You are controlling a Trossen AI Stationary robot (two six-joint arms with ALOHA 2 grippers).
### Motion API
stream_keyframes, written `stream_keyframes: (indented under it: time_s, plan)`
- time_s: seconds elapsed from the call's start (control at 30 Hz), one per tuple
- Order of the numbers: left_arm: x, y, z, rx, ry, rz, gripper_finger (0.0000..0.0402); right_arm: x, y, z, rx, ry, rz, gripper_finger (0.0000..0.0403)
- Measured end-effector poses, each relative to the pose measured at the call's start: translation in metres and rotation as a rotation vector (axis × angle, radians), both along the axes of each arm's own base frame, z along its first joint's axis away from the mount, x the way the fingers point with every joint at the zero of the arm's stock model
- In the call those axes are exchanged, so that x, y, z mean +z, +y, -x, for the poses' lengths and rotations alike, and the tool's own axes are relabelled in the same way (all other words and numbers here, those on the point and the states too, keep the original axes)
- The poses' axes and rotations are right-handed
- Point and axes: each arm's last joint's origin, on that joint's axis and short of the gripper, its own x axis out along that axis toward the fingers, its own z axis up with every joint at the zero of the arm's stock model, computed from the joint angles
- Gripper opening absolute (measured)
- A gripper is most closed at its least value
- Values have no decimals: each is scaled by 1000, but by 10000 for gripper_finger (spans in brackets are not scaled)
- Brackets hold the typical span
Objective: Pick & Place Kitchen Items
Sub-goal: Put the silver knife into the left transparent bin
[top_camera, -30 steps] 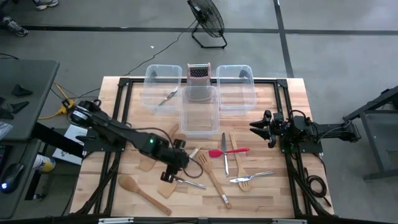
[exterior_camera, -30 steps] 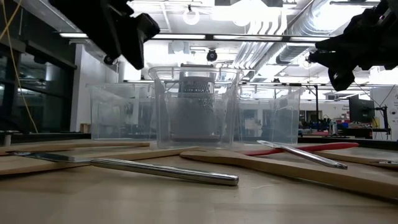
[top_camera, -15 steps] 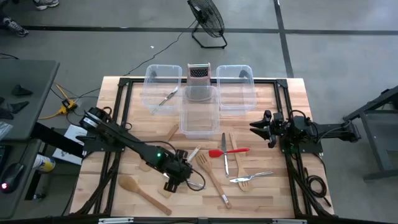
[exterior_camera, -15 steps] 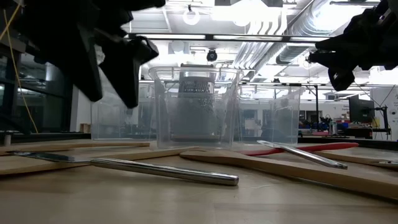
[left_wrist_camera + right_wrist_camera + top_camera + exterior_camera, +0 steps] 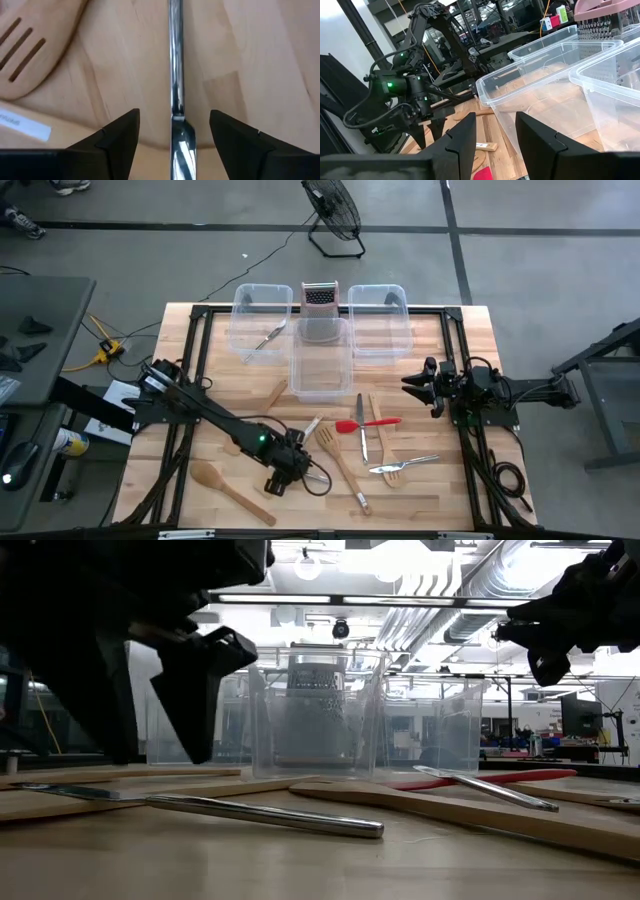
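My left gripper [image 5: 284,472] is open and low over the table's near middle. In the left wrist view its fingers [image 5: 117,135] stand on either side of a silver knife [image 5: 175,75] that lies flat on the wood, apart from it. The low view shows the same gripper [image 5: 155,740] just behind the knife [image 5: 260,815]. Around it lie a slotted wooden spatula [image 5: 30,55], a wooden spoon [image 5: 230,488], a red-headed spatula [image 5: 368,423] and two more silver knives. My right gripper [image 5: 420,385] hangs open above the table's right side.
Three clear bins [image 5: 262,320] [image 5: 320,360] [image 5: 378,320] stand at the far middle; the left one holds a metal utensil [image 5: 270,335]. A box grater [image 5: 320,298] stands behind the middle bin. Bare wood lies at the near right corner [image 5: 450,500].
My left gripper has moved toward the near edge and come down, from high above the utensils to just over the table, with its open fingers now astride the silver knife. The knife and the other utensils have stayed where they were.
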Motion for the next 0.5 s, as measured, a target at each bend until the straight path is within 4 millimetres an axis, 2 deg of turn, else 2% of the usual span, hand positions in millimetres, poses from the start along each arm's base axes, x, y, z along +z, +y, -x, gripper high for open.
stream_keyframes:
  time_s: [0.23, 0.5]
  plan:
    - [-10, -5, -13, -5, 19, -68, 239, 0, 0, 0, 0, 0, 0, 130]
    - [-18, -7, -16, -13, 110, -106, 239, 0, 0, 0, 0, 0, 0, 130]
